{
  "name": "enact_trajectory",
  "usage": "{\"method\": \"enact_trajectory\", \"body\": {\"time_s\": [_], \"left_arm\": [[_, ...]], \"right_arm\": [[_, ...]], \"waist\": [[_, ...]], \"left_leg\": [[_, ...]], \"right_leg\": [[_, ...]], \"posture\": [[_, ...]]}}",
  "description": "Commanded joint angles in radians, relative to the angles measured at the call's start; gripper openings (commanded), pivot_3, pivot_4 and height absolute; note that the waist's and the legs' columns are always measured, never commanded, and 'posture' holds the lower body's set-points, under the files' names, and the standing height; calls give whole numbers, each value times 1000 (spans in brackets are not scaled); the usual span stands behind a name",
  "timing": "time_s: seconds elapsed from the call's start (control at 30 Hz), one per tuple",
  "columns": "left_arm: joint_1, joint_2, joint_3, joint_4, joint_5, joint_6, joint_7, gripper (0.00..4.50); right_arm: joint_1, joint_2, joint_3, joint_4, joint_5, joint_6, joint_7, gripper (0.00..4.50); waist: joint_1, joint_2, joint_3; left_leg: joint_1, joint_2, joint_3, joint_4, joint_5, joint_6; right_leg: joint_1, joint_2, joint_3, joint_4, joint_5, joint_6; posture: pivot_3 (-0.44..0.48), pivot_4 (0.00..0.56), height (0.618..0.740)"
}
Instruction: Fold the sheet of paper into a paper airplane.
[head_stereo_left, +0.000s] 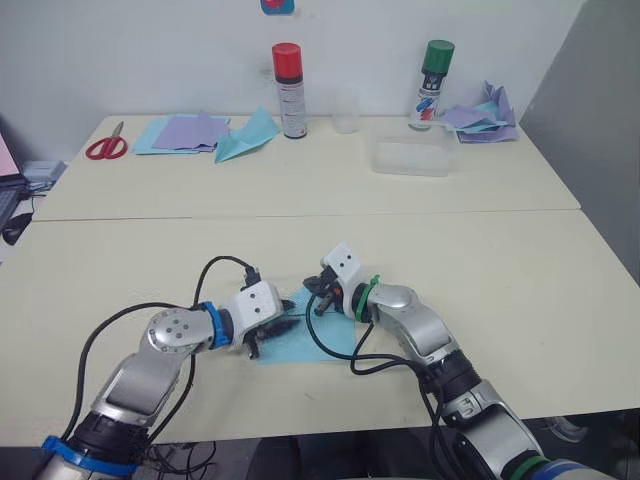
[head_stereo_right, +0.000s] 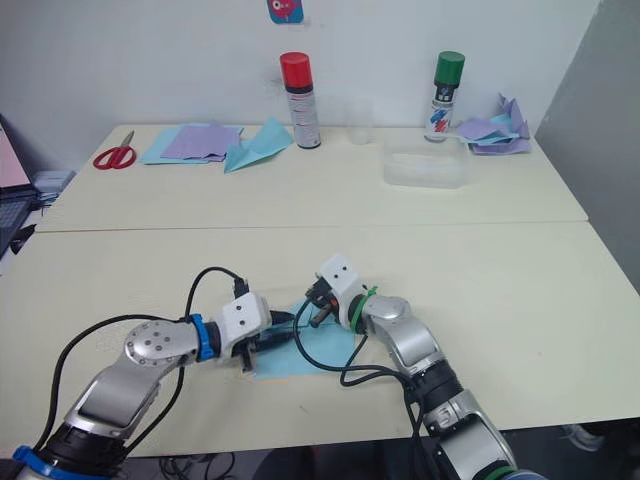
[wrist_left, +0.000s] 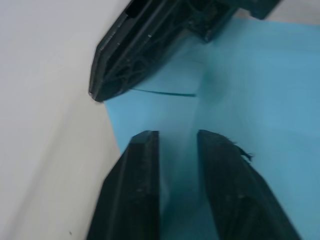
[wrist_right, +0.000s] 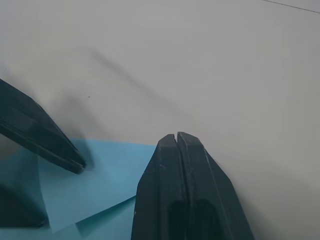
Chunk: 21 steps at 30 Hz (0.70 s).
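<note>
Sky-blue paper sheet (head_stereo_left: 300, 340) lies flat on my tabletop (head_stereo_left: 480, 260), lower centre; left claw (head_stereo_left: 274, 330) slightly spread moves over it, right claw (head_stereo_left: 321, 297) pressed together holds down its far edge for folding, I judge.

Two cream-coloured rectangular tabletops (head_stereo_left: 480, 260) stand pushed together, a thin dark seam running across where the near one meets the far one. Behind them rises a plain white wall (head_stereo_left: 160, 50), evenly lit with soft shadows under the things along its foot. A small blue and red sticker (head_stereo_right: 284, 9) sits high on that wall, cut by the frame's edge. To the robot's right a grey flat panel (head_stereo_left: 590, 110) stands upright beside the far tabletop, its edge slanting down toward the corner. At the far left, past the tabletop's edge, lies a dark clutter of objects I cannot make out.
</note>
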Motion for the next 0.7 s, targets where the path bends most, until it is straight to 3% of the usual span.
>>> {"method": "enact_trajectory", "body": {"time_s": [0.03,0.13,0.3,0.43,0.7], "left_arm": [[41,33,100,-64,-103,56,-35,2924],[56,48,204,-83,-221,155,-54,3918],[-10,19,284,-34,-314,248,-13,3918],[-92,-78,239,-10,-308,285,82,3025],[-52,-145,72,44,-155,222,166,398]], "right_arm": [[21,-1,33,18,-14,26,11,0],[22,-3,33,20,-14,26,13,0],[27,-6,39,15,-13,29,17,0],[32,-10,44,12,-13,31,22,0],[38,-13,50,6,-12,34,23,0]], "waist": [[-1,0,0],[1,0,0],[4,0,0],[8,-1,-1],[7,-1,-1]], "left_leg": [[0,0,0,0,0,0],[0,0,0,0,0,0],[0,0,-1,1,0,0],[0,-1,0,3,0,0],[0,0,-1,2,0,0]], "right_leg": [[0,0,0,0,0,0],[0,0,-1,0,0,0],[0,0,-1,0,0,0],[1,0,-1,0,0,0],[1,1,0,1,3,-5]], "posture": [[0,150,740],[0,150,740],[0,150,740],[0,150,740],[0,150,740]]}}
